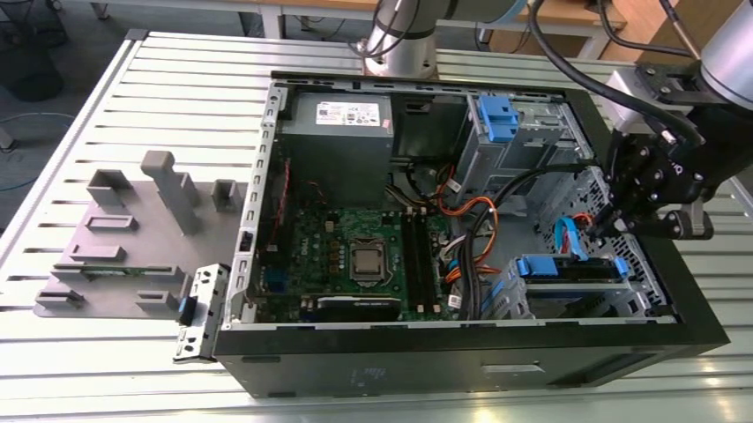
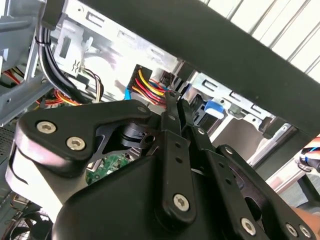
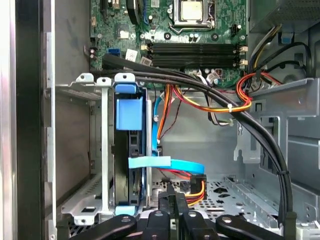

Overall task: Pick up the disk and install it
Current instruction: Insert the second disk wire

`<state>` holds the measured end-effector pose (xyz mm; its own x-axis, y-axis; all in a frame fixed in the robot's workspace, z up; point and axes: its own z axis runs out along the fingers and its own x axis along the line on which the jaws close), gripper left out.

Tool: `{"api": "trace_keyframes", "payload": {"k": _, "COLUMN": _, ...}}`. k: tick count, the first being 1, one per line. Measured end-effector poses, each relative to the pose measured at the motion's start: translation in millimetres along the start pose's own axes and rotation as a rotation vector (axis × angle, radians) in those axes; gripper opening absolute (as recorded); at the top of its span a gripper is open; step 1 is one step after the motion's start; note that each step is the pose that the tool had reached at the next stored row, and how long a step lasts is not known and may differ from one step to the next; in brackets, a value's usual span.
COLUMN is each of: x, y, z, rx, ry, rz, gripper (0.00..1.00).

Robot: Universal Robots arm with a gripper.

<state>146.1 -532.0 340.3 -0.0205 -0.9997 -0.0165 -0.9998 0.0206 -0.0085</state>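
The disk [image 3: 131, 150] sits seated in the grey drive cage [image 3: 95, 150] at the lower corner of the open computer case [image 1: 389, 366], on the exterior view's right. In the first wrist view it stands on edge, its long axis running down into the bay, one thin dark side facing the camera and the blue carrier bracket capping the outer end. In the exterior view that blue bracket [image 1: 570, 266] lies across the top of the cage. Its label face is turned away, so no writing on it can be read.

The hand [image 1: 600, 231] hangs just above the case floor beside the cage, near the disk but not touching it. In both wrist views its black fingers [image 3: 170, 210] are pressed together with nothing between them.

A pale blue ribbon cable [image 3: 165, 163] runs from near the disk's side toward a bundle of red, yellow and orange wires [image 3: 197, 187]. The power supply [image 1: 341, 119] carries a white label whose print is too small to make out. The case rests on a slatted metal tabletop [image 1: 141, 370]
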Motion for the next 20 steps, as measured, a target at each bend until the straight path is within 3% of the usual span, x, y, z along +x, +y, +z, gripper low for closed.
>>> {"api": "trace_keyframes", "payload": {"k": 13, "x": 16.0, "y": 6.9, "z": -0.3, "rx": 0.0044, "ry": -0.0001, "rz": 0.0, "gripper": 0.16}}
{"api": "trace_keyframes", "payload": {"k": 20, "x": 23.9, "y": 6.9, "z": -0.5, "rx": 0.0046, "ry": -0.0001, "rz": 0.0, "gripper": 0.16}}
